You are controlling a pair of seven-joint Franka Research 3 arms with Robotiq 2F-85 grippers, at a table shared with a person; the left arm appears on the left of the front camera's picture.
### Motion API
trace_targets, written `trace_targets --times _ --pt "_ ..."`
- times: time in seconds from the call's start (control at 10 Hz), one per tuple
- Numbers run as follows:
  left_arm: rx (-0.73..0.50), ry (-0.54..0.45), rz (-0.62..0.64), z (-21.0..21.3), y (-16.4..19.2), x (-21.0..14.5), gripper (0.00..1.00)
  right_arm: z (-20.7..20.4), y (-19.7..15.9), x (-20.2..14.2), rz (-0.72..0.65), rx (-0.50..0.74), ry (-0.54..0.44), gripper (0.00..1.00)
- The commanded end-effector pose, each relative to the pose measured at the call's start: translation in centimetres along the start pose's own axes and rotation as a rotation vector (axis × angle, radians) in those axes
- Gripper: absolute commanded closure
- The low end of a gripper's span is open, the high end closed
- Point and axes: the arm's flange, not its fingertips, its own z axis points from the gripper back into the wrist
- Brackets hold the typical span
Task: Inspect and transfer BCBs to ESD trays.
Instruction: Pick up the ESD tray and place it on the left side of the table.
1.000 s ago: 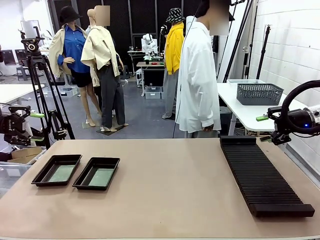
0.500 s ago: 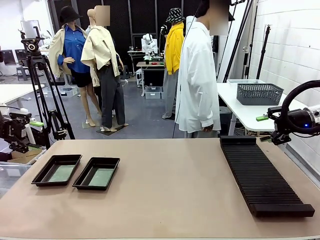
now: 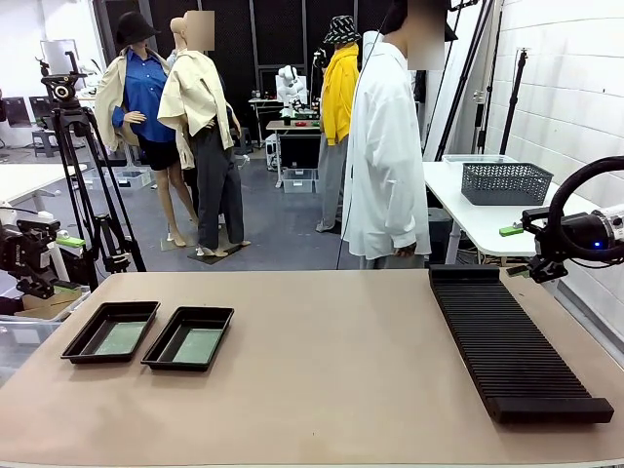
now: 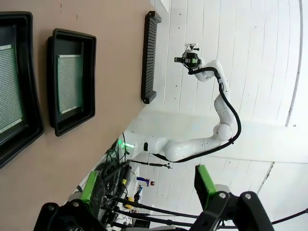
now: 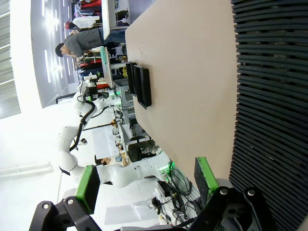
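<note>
Two black ESD trays point(image 3: 125, 305) point(image 3: 205, 311) lie side by side on the table's left. Each holds one green BCB point(image 3: 119, 338) point(image 3: 198, 345) flat on its floor. My left gripper point(image 3: 60, 255) hangs open beyond the table's left edge, apart from the trays, with nothing between its fingers. In the left wrist view the trays point(image 4: 34, 120) point(image 4: 89, 101) and their BCBs point(image 4: 7, 86) point(image 4: 70, 83) sit far from the open gripper point(image 4: 148, 187). My right gripper point(image 3: 517, 249) is open and empty off the table's right side. The right wrist view has the gripper point(image 5: 146, 183) and the distant trays point(image 5: 139, 86).
A long black ribbed rack point(image 3: 512, 341) point(image 5: 269, 96) point(image 4: 150, 53) lies along the table's right side. A person in a white coat point(image 3: 385, 146) stands at the far edge. A grey mesh basket point(image 3: 505, 182) sits on a white side table. A tripod point(image 3: 83, 166) stands at back left.
My left gripper has shifted slightly near the table's left edge, its green pad now sitting lower. The right arm, trays and boards have not moved.
</note>
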Motion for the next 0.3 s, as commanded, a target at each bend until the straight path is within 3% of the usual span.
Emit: trace_targets --times 0.0,0.2 --pt "-0.015 -0.014 -0.006 0.05 -0.15 0.15 0.0 -0.21 0.23 0.0 -0.003 -0.009 -0.008 0.0" --pt "-0.015 -0.014 -0.006 0.05 -0.15 0.15 0.0 -0.21 0.23 0.0 -0.003 -0.009 -0.008 0.0"
